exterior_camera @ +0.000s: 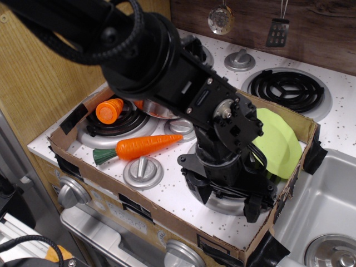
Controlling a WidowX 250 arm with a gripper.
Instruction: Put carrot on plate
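The carrot (142, 146) is long, glossy orange, with a dark green stem end pointing left. It lies on the white stove top between the two front-left knobs. The lime-green plate (280, 143) sits at the right inside the cardboard border, its left part hidden by my arm. My black gripper (222, 194) hangs over the front right burner, to the right of the carrot's tip and apart from it. Its fingers look spread and nothing is between them.
A short orange cylinder piece (109, 110) lies on the left burner. A steel pot (158, 110) shows partly behind my arm. A low cardboard wall (139, 214) rings the work area. Silver knobs (143, 171) stand near the carrot. A sink (328, 211) is at the right.
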